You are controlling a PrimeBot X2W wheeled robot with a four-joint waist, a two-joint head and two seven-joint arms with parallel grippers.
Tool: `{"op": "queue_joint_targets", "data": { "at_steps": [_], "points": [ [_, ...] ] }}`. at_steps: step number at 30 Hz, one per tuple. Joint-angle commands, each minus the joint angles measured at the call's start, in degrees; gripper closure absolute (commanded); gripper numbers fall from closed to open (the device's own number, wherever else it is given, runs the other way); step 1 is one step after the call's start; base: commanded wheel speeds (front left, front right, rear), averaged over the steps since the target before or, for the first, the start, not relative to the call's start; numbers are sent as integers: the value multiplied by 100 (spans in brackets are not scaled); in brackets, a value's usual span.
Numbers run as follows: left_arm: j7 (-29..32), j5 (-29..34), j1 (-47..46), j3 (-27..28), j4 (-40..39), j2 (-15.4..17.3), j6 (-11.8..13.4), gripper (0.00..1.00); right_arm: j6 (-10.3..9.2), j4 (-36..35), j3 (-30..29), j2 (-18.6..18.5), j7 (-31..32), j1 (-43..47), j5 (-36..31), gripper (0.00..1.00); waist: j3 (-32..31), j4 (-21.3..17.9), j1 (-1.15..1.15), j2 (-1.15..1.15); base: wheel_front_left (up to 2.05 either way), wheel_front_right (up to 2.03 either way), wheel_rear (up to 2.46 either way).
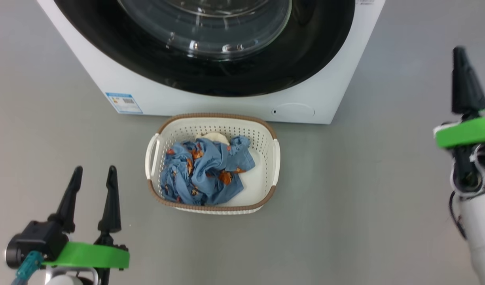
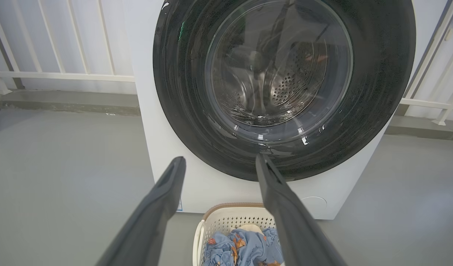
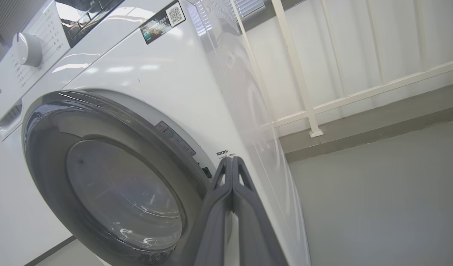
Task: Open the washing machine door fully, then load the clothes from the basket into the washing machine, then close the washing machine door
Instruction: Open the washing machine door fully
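Cutoffs: washing machine door (image 1: 305, 59) and washing machine (image 1: 108, 79) lose their upper parts at the head view's top edge; a bit of cream cloth lies mostly buried under the blue clothes (image 1: 203, 170); in the left wrist view the near part of the basket (image 2: 226, 218) is cut off and one finger crosses it.
Left arm: low, in front of the washing machine and left of the basket; left fingers (image 1: 110, 198) spread wide, empty, pointing at the door's lower rim.
Right arm: raised off the washing machine's right front corner; right fingers (image 3: 245, 221) pressed together on nothing, aimed at the front's right edge beside the door.
Door: slightly ajar, its right edge standing off the washing machine's front, steel drum dim behind the glass.
Basket place: on the floor (image 1: 345, 198) just in front of the washing machine, under the door; contact cannot be told.
Basket axis: long axis along the washing machine's front, a handle at each end, open side up.
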Motion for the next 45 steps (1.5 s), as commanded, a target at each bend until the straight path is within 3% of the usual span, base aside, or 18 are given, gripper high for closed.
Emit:
{"op": "queue_joint_targets", "data": {
  "at_steps": [1,11,18,27,45],
  "points": [
    [-46,67,-268,192,-182,94,-19,0,-6,-87,156,-138,-26,-216,137,100,167,67,0,0,0,0,0],
    [-46,97,-458,120,-357,96,-19,0,-6,346,218,-401,681,-1132,1792,100,612,216,0,0,0,0,0],
    [-46,50,-578,98,-361,75,-19,0,-6,1148,59,-396,2085,-2087,3300,100,912,339,0,0,0,0,0],
    [-46,7,-711,28,-345,41,-19,0,-6,1765,145,-390,3184,-2884,3930,100,1133,509,0,0,0,0,0],
    [-46,-68,-880,-69,-326,-20,-19,0,-6,2336,253,-442,4033,-4053,4290,100,1561,770,0,0,0,0,0]
  ]
}}
